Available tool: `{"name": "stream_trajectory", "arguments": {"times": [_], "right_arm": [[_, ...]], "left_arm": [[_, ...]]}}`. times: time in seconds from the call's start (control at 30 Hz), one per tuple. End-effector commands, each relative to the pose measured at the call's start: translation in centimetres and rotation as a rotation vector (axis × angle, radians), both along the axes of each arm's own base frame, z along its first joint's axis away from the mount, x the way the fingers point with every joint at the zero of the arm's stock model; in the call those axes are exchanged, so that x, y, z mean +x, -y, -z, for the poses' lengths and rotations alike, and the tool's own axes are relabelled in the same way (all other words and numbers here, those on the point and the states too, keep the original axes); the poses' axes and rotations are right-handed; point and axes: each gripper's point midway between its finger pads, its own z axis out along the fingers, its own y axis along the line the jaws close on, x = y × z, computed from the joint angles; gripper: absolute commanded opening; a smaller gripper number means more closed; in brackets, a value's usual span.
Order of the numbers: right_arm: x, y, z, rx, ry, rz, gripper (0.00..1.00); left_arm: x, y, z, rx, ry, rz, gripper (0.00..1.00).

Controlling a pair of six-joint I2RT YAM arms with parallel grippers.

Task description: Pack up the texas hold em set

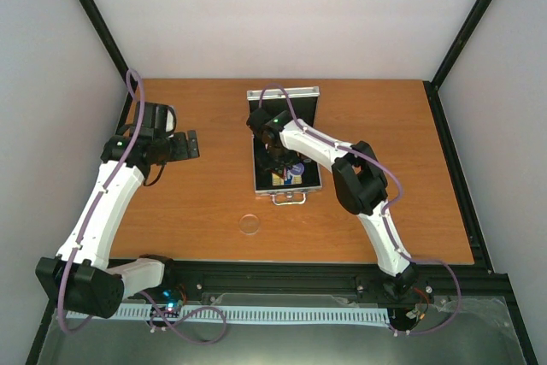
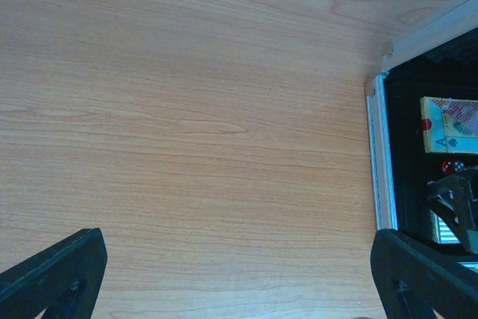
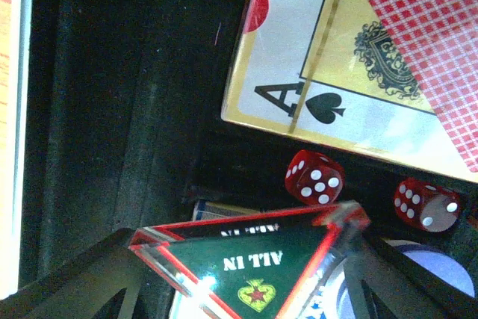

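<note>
The silver case [image 1: 283, 96] lies open mid-table, black lining [image 3: 112, 110] showing. My right gripper [image 3: 246, 293] is down inside it, open around the black "ALL IN" triangle [image 3: 254, 255], whose corners reach both fingers. Beyond the triangle lie two red dice [image 3: 314, 177], the pink card deck [image 3: 358, 57] with its ace of spades, an edge of the blue-yellow deck [image 3: 216, 211] and a blue disc [image 3: 441, 270]. A clear disc [image 1: 249, 224] rests on the table in front of the case. My left gripper [image 2: 239, 289] hangs open over bare wood, left of the case rim [image 2: 379, 155].
The case handle [image 1: 289, 198] points toward the arm bases. Black frame posts [image 1: 98, 23] border the wooden table [image 1: 205, 194] at left and right, with white walls behind. The right arm [image 1: 359, 177] reaches over the case from the near right.
</note>
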Motion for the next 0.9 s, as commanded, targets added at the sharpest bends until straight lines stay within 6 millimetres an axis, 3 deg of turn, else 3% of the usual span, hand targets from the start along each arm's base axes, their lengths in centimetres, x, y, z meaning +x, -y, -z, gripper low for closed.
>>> {"name": "stream_trajectory", "arguments": {"times": [0.0, 0.13, 0.63, 0.77, 0.87], "right_arm": [[1.0, 0.4, -0.1, -0.003, 0.013, 0.010, 0.84], [0.9, 0.2, -0.6, 0.011, 0.018, -0.001, 1.00], [0.9, -2.7, -6.5, 0.176, 0.083, -0.070, 1.00], [-0.7, -4.1, -8.5, 0.195, 0.099, -0.127, 1.00], [-4.0, -5.1, -8.7, 0.155, 0.067, -0.179, 1.00]], "left_arm": [[0.4, 0.0, -0.5, 0.011, 0.017, 0.009, 1.00], [0.4, 0.0, -0.6, 0.011, 0.019, 0.010, 1.00], [0.4, 0.1, -0.7, 0.007, 0.023, 0.012, 1.00], [0.4, 0.1, -0.8, 0.007, 0.025, 0.012, 1.00], [0.4, 0.1, -0.8, 0.007, 0.024, 0.011, 1.00]]}}
